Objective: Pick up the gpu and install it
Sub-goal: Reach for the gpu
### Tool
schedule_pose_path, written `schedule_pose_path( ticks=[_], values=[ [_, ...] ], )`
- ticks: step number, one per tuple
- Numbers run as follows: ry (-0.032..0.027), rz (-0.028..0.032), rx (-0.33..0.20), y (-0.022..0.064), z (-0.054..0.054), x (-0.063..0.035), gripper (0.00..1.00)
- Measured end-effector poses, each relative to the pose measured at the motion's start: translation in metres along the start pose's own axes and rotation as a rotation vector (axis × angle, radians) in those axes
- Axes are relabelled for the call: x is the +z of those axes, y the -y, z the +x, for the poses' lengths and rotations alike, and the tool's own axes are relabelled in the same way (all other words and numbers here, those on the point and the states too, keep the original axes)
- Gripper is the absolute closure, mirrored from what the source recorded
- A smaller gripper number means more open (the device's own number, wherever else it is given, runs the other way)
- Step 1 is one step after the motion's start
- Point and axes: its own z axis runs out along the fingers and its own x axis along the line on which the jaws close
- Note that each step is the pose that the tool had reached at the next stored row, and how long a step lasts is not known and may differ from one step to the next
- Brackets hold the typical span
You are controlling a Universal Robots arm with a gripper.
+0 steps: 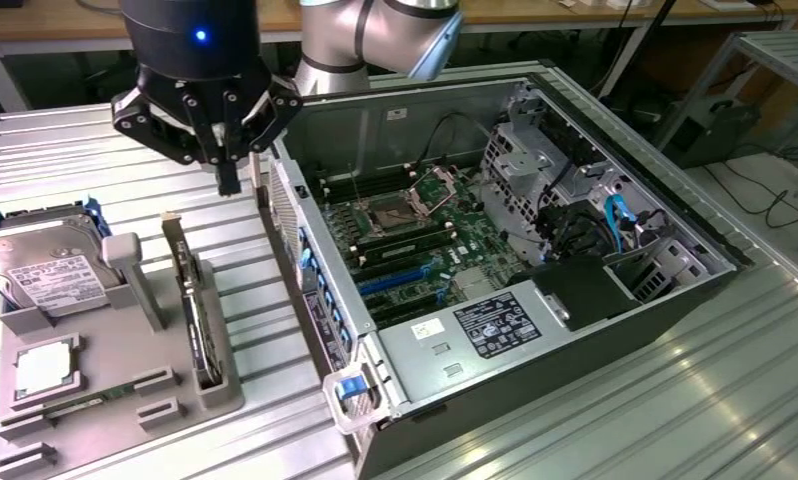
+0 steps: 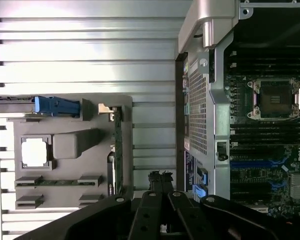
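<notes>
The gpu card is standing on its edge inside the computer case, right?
No. The gpu is standing on its edge in the grey tray beside the computer case, not inside it, as the exterior view shows.

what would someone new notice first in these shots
The big open grey metal computer case, green motherboard exposed, dominates the exterior view's right. The black gripper under a blue light hangs above the gap beside it, near the thin dark gpu card standing on edge in a grey holder.
</notes>
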Motion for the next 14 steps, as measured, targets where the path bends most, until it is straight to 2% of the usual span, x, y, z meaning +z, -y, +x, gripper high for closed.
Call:
schedule_pose_path(
  ticks=[8,14],
  values=[
    [0.0001,-0.0003,-0.002,0.0099,0.010,-0.0006,0.89],
    [0.0001,-0.0004,-0.003,0.0149,0.022,-0.0011,0.89]
  ],
)
